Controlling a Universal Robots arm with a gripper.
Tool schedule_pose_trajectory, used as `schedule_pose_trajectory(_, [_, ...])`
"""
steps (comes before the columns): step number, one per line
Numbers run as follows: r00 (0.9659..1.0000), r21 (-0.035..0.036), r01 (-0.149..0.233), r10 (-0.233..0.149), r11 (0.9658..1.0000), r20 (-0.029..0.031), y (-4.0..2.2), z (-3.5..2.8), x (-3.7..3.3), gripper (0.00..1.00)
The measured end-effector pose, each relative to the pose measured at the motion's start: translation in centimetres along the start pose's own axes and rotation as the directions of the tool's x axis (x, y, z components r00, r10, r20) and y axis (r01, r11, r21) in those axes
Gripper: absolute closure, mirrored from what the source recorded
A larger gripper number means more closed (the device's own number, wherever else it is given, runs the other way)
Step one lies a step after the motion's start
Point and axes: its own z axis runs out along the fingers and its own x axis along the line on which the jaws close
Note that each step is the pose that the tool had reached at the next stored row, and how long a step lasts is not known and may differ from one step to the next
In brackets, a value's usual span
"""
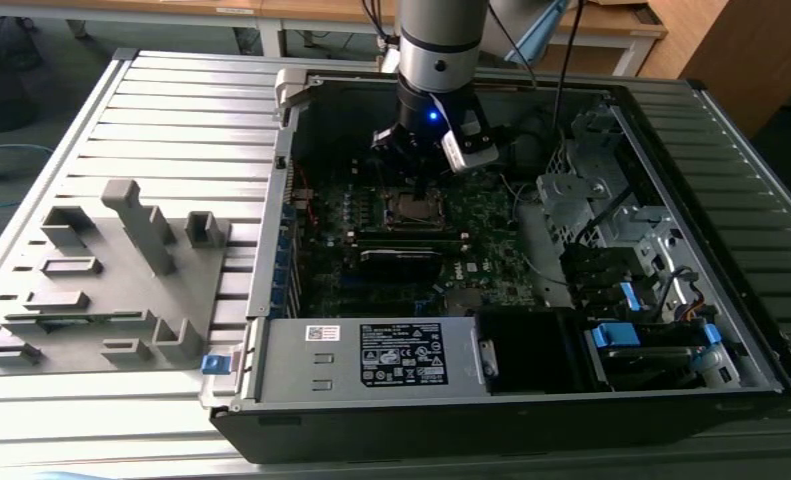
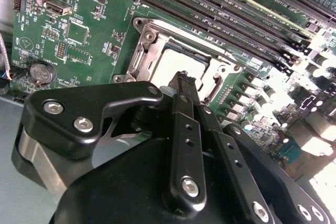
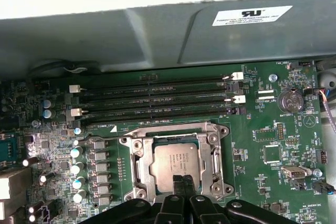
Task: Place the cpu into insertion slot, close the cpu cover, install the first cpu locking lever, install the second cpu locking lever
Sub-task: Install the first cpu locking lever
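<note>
The cpu (image 3: 173, 163) is a flat square chip with a dull silver top, lying in its socket on the green motherboard (image 3: 273, 177). It also shows in the second wrist view as the cpu (image 2: 176, 61) and in the exterior view as the cpu (image 1: 409, 208). The cpu cover (image 3: 211, 150), a silvery frame, lies flat around it; cover (image 2: 149, 45) too. My gripper (image 3: 184, 181) hangs just above the chip's near edge, fingers shut together with nothing between them. From the other camera the gripper (image 2: 185, 80) points at the socket. I cannot make out how the locking levers stand.
Black memory slots (image 3: 157, 98) run beside the socket, a coin battery (image 3: 290, 99) sits past them. The grey case wall (image 3: 157, 35) rises behind. The power supply (image 1: 368, 355), black fan shroud (image 1: 535, 345) and drive cage (image 1: 609, 190) crowd the case. A grey fixture (image 1: 102, 270) stands on the table.
</note>
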Motion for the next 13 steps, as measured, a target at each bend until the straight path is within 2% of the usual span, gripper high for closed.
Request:
schedule_pose_trajectory(8, [1.0,0.0001,0.0,0.0,1.0,0.0,0.03,-0.98,-0.03,0.89])
schedule_pose_trajectory(11, [1.0,-0.0002,0.0,0.0,1.0,0.0001,0.03,-1.06,-0.04,0.89])
schedule_pose_trajectory(13, [1.0,0.0002,0.0,0.0,1.0,-0.0001,0.04,-1.49,-0.05,0.89])
